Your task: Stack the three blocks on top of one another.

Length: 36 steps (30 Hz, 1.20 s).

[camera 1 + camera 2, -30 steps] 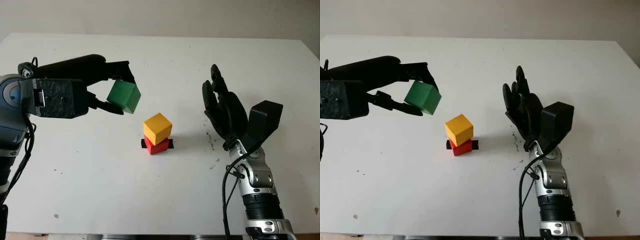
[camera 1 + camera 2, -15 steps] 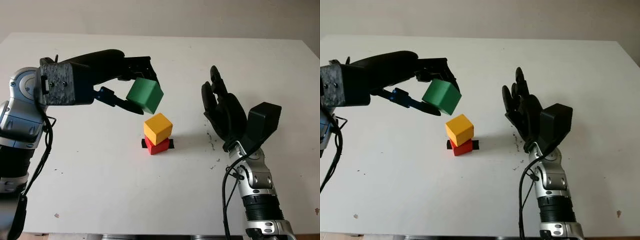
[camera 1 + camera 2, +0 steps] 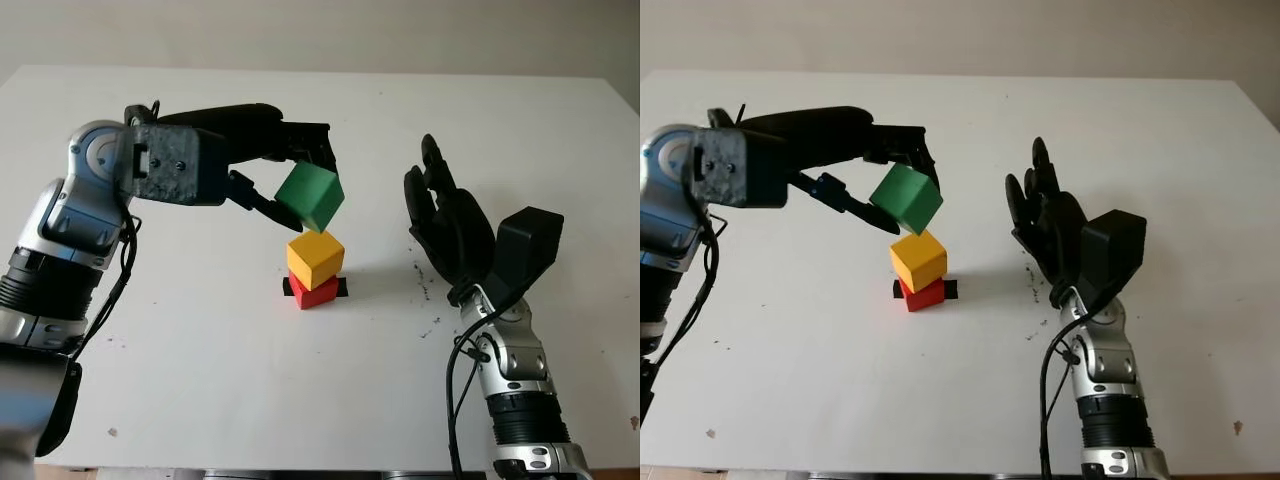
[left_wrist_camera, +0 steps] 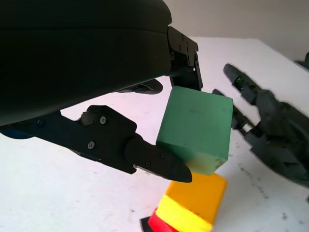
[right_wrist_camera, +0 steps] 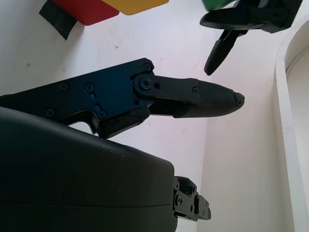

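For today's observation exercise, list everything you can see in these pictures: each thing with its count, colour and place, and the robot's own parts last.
green block: 1, green, held tilted in the air just above the yellow block, not yet set down
yellow block: 1, yellow, on top of the red block at mid-table
red block: 1, red, at the bottom of the stack, on the tape
black tape: 1 strip, black, flat on the table under the red block
table: 1, white, with small dark specks
left hand: 1, black, over mid-table, fingers closed on the green block
right hand: 1, black, open, raised to the right of the stack, holding nothing
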Tool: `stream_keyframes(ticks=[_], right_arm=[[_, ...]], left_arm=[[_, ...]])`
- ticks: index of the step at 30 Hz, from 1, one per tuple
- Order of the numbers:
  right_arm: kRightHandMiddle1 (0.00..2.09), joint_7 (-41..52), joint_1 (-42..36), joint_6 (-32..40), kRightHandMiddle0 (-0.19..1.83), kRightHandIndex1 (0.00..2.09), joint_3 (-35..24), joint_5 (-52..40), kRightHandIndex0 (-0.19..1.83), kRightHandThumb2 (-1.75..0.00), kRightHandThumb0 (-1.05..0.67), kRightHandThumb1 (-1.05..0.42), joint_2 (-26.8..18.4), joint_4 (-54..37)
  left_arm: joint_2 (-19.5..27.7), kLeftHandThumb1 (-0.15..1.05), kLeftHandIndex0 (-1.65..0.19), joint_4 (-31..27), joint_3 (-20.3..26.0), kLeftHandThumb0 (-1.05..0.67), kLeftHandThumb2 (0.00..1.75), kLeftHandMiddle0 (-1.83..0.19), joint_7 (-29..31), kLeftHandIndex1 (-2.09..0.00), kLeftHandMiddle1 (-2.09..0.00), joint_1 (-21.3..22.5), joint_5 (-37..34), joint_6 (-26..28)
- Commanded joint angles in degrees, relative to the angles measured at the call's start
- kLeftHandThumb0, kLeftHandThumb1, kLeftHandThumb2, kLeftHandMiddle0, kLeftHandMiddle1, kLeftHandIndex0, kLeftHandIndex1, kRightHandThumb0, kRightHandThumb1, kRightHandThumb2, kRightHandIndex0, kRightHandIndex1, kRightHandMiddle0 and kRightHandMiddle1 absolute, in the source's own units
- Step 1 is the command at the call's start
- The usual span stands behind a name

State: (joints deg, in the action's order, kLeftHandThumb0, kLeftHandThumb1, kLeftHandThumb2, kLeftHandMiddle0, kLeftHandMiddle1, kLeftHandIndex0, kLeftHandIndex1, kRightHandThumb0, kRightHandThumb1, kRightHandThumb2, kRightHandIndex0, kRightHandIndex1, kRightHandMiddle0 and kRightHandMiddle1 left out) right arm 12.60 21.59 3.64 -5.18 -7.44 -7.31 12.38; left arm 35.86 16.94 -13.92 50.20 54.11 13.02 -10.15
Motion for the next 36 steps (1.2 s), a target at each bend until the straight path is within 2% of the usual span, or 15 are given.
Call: stream_keyframes(ticks=[1, 6, 12, 17, 20, 23, 33, 36], right_arm=[[0.00, -0.21, -0.56, -0.15, -0.19, 0.00, 0.12, 0.07, -0.19, -0.51, -0.74, -1.05, -0.28, -1.37], [0.00, -0.83, -1.18, 0.22, -0.19, 0.00, 0.34, 0.24, -0.19, -0.51, -0.73, -1.05, -0.02, -2.11], [0.00, -1.22, -1.44, 0.18, -0.19, 0.00, 0.40, 0.32, -0.19, -0.53, -0.73, -1.05, 0.04, -1.92], [0.00, -1.41, -1.42, -0.18, -0.19, 0.00, 0.41, 0.27, -0.19, -0.52, -0.74, -1.05, 0.10, -1.41], [0.00, -1.57, -1.45, -0.24, -0.19, 0.00, 0.59, 0.52, -0.19, -0.52, -0.74, -1.05, 0.10, -1.49], [0.00, -1.48, -1.64, -0.34, -0.19, 0.00, 0.37, 0.04, -0.19, -0.51, -0.74, -1.05, 0.26, -1.70], [0.00, -0.84, -1.77, -0.52, -0.19, 0.00, 0.17, -0.26, -0.19, -0.51, -0.74, -1.05, -0.03, -1.56], [0.00, -1.03, -1.70, -0.51, -0.19, 0.00, 0.34, 0.05, -0.19, -0.50, -0.74, -1.05, 0.03, -1.55]], left_arm=[[0.18, 1.05, -0.35, 0.89, -0.78, -0.44, 0.11, -0.31, 1.00, -1.48, -0.05, 3.46, 0.71, -1.21], [0.01, 1.05, -0.35, 3.07, -1.58, -0.45, 0.09, -0.32, 3.51, -1.48, -0.05, 5.65, 0.98, -3.31], [-0.06, 1.05, -0.32, 3.99, -2.15, -0.44, 0.10, -0.29, 6.83, -1.51, -0.04, 6.90, 1.10, -2.03], [-0.82, 1.05, -0.31, 5.12, -1.62, -0.44, 0.09, -0.29, 10.43, -1.57, -0.04, 7.70, -1.73, -1.19], [-1.09, 1.05, -0.30, 5.98, -1.60, -0.42, 0.09, -0.27, 12.92, -1.58, -0.03, 8.38, -3.33, 0.09], [-1.60, 1.05, -0.28, 6.33, -1.32, -0.40, 0.08, -0.24, 15.05, -1.60, -0.01, 8.78, -5.09, 3.61], [-2.37, 1.05, -0.30, 8.22, -1.08, -0.41, 0.11, -0.20, 15.73, -1.60, -0.01, 7.88, -6.93, 2.35], [-2.40, 1.05, -0.27, 7.96, -1.47, -0.42, 0.11, -0.18, 15.66, -1.62, -0.01, 7.95, -6.43, 3.58]])
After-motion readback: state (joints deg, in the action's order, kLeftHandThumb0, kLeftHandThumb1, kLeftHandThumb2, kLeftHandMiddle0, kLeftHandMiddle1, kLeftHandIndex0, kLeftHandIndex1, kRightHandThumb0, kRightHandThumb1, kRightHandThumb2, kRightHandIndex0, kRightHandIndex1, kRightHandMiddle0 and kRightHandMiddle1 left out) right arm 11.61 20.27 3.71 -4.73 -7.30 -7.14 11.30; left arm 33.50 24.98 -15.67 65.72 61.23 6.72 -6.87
